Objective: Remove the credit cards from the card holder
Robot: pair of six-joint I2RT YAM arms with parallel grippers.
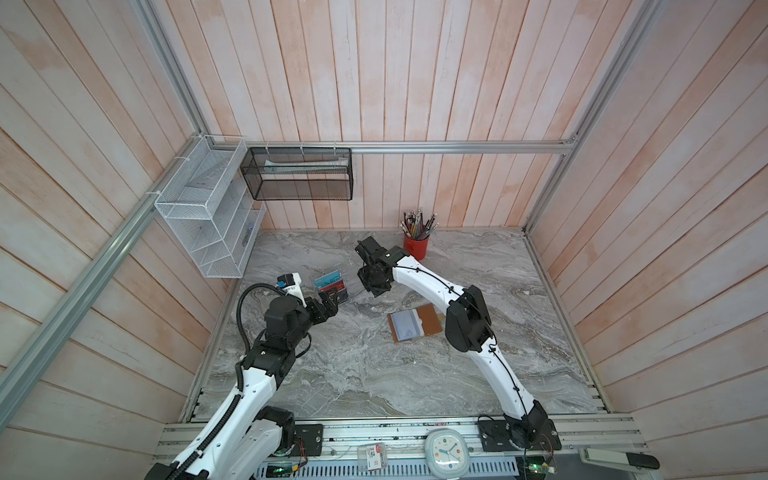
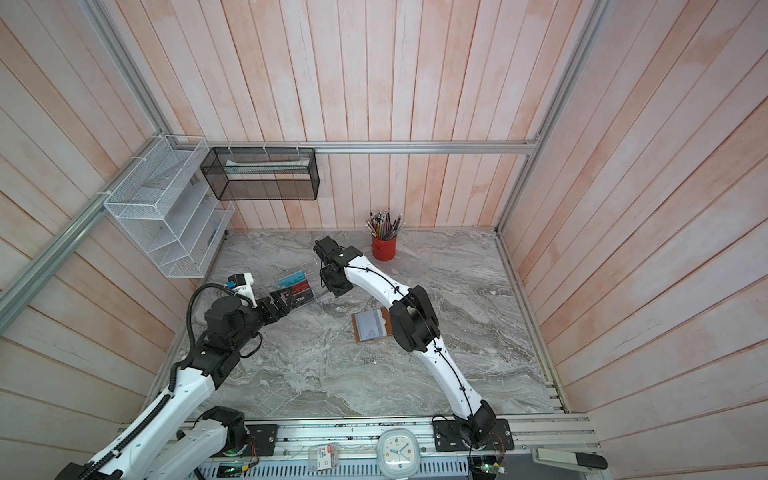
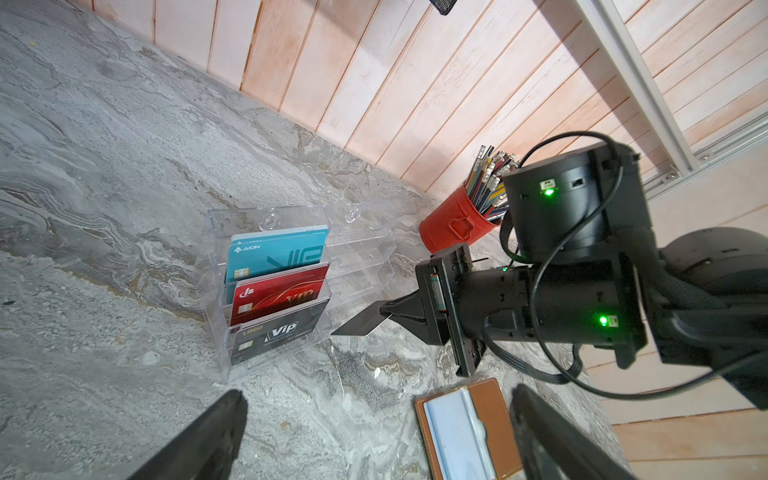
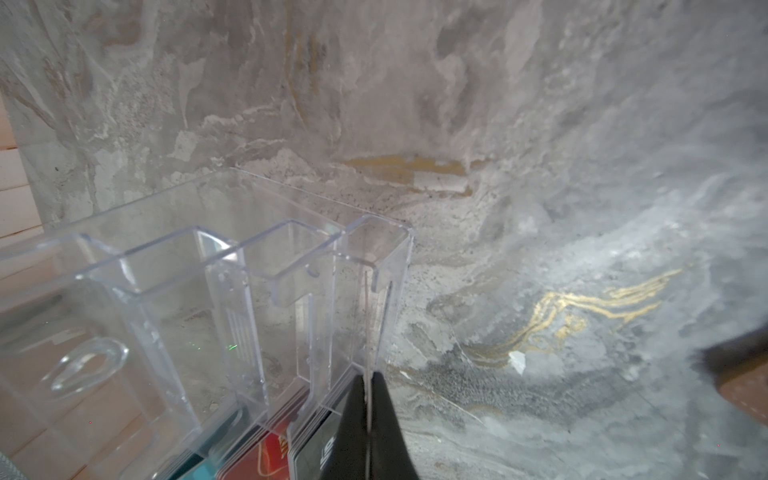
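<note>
Black card [image 3: 360,323] clamped in right tool [image 3: 387,311], left tool [image 3: 374,438] spread wide

Card holder [image 1: 414,327] lies on the table [image 1: 353,374], right of the rack [image 3: 365,249].

surface: grey marbled tabletop [image 1: 353,374]
middle: tan card holder [image 1: 411,328], lying open and flat, sleeves up
back left: clear acrylic rack [image 3: 361,245], standing, cards in tiers
back: red cup [image 1: 415,248], upright, holding pencils
</note>
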